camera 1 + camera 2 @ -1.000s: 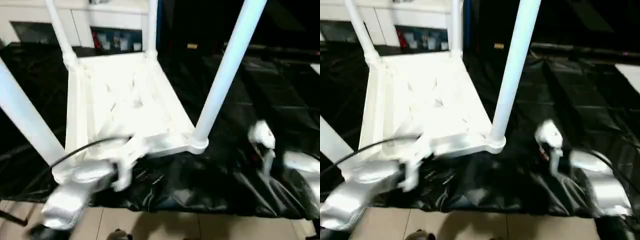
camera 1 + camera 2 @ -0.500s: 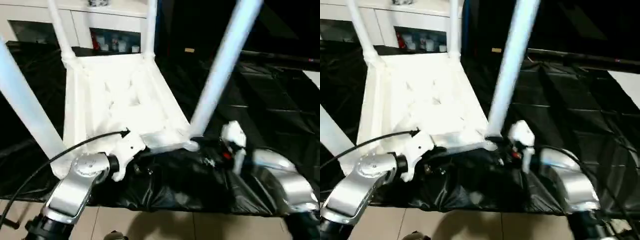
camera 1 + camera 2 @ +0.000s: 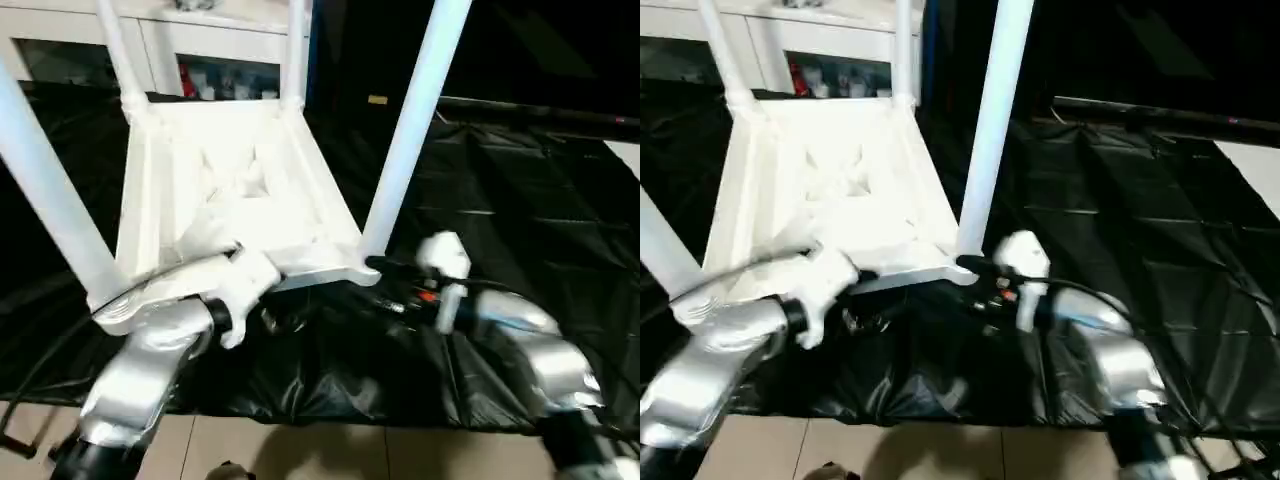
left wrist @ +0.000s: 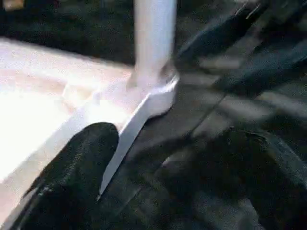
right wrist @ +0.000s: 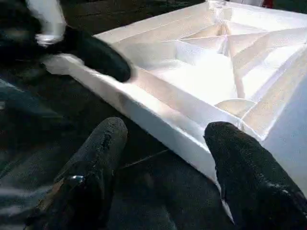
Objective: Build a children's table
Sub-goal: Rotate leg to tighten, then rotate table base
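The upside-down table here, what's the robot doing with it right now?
The children's table lies upside down on a black sheet, all four legs standing up in its corner sockets. Both grippers are at its near edge: the left gripper is open astride the rim beside the near right leg, and the right gripper is open at that corner. It looks set to grip or lift this edge.

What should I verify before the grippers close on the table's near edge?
1. Tabletop upside down on the black sheet: ok.
2. Four legs upright, for example the near right leg: ok. Fully seated: cannot tell.
3. Left gripper open, near edge between its fingers: ok.
4. Right gripper open, edge between its fingers: ok.
5. Firm grip on the edge: not ok, neither has closed.
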### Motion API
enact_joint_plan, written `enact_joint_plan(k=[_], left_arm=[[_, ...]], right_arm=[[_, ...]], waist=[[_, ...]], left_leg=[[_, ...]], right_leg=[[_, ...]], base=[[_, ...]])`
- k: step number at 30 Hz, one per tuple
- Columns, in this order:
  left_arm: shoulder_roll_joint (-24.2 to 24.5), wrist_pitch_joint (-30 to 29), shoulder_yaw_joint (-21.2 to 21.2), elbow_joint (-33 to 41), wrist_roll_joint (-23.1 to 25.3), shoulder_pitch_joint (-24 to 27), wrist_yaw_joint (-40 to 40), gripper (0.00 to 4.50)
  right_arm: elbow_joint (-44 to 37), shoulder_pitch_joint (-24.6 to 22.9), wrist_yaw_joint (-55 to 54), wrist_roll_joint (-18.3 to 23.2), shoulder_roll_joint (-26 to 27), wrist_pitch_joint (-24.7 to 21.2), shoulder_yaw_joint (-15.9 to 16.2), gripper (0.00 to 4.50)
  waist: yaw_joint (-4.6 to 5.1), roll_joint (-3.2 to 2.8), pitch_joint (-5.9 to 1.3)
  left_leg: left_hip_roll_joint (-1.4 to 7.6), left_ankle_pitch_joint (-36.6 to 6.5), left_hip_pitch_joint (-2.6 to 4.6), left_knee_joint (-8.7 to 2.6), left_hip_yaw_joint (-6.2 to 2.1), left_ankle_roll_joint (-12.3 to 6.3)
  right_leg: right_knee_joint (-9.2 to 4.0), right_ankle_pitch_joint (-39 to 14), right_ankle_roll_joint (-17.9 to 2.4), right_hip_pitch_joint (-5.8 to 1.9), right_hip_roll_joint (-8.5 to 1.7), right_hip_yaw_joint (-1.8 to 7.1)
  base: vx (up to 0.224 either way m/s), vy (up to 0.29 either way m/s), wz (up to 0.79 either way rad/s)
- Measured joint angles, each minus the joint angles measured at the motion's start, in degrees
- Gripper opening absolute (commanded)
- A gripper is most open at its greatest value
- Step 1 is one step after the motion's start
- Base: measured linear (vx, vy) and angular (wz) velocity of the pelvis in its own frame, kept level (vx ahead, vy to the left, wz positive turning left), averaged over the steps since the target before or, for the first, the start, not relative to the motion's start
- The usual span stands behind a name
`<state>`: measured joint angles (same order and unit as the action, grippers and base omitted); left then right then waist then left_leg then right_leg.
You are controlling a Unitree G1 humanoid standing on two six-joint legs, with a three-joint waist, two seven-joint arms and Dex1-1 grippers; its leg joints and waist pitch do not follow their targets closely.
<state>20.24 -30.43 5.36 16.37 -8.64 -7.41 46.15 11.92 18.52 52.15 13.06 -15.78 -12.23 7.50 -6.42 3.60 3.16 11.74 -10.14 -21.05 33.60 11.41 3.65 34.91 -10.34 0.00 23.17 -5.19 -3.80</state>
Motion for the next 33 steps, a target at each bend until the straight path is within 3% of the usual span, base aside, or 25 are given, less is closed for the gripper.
enact_joint_plan(k=[4,10,16,21,23,25,28,33], left_arm=[[2.47,-1.09,-2.85,2.78,-5.09,6.72,2.60,4.42],[13.26,-1.89,-9.50,4.34,-8.57,18.37,11.88,4.42],[18.70,-1.92,-14.29,4.03,-10.72,21.86,16.57,4.42],[22.22,-2.12,-19.99,3.51,-13.20,25.67,19.18,4.42],[24.39,-2.24,-23.74,3.19,-14.45,26.90,21.22,4.42],[25.46,-2.22,-27.13,2.25,-15.00,26.71,21.85,4.42],[24.99,-1.45,-30.47,0.87,-16.47,22.31,21.04,4.42],[21.69,2.73,-27.80,-1.64,-18.20,13.27,17.56,4.42]], right_arm=[[6.57,3.49,-6.56,-2.60,2.99,0.52,0.10,3.02],[17.30,10.31,-17.33,-5.47,5.60,2.13,-1.06,3.02],[25.66,14.75,-24.37,-7.63,6.62,4.80,-2.22,3.02],[31.45,17.67,-29.60,-8.96,6.25,6.78,-4.15,3.02],[33.00,18.26,-30.48,-8.98,6.28,7.87,-4.68,3.02],[33.74,18.28,-30.65,-9.01,5.83,8.23,-5.19,3.02],[33.83,18.10,-30.58,-9.14,5.60,8.55,-5.33,3.02],[32.92,15.11,-29.57,-9.08,5.26,7.33,-5.22,3.02]], waist=[[0.44,0.06,0.01],[1.17,0.62,0.13],[1.30,0.75,0.24],[1.19,0.89,0.21],[1.28,1.22,0.15],[1.22,1.35,0.07],[1.12,1.45,0.00],[1.13,1.71,-0.18]], left_leg=[[0.00,0.00,-0.01,0.00,0.00,0.01],[0.01,0.05,0.05,-0.05,-0.09,0.12],[-0.07,0.05,0.08,0.01,-0.09,0.12],[-0.08,0.05,0.08,0.01,-0.08,0.12],[-0.06,0.05,0.06,-0.01,-0.10,0.12],[-0.04,0.05,0.08,-0.01,-0.11,0.13],[-0.05,0.06,0.03,0.01,-0.09,0.14],[-0.04,0.15,0.05,0.01,-0.07,0.28]], right_leg=[[0.01,-0.10,0.13,0.05,0.02,0.02],[0.09,-0.16,0.24,0.07,0.08,0.03],[0.04,-0.16,0.24,-0.07,0.06,0.16],[0.09,-0.16,0.24,-0.08,0.06,0.20],[0.17,-0.15,0.23,-0.05,0.09,0.17],[0.16,-0.15,0.23,-0.08,0.11,0.17],[0.16,-0.15,0.23,-0.09,0.11,0.20],[0.23,0.00,-0.02,-0.11,0.12,0.22]], base=[[0.000,0.000,0.00],[0.000,0.000,0.00],[0.000,0.000,0.00],[0.000,0.000,0.00],[0.000,0.000,0.00],[0.000,0.000,0.00],[0.000,0.000,0.00],[0.000,0.000,0.00]])
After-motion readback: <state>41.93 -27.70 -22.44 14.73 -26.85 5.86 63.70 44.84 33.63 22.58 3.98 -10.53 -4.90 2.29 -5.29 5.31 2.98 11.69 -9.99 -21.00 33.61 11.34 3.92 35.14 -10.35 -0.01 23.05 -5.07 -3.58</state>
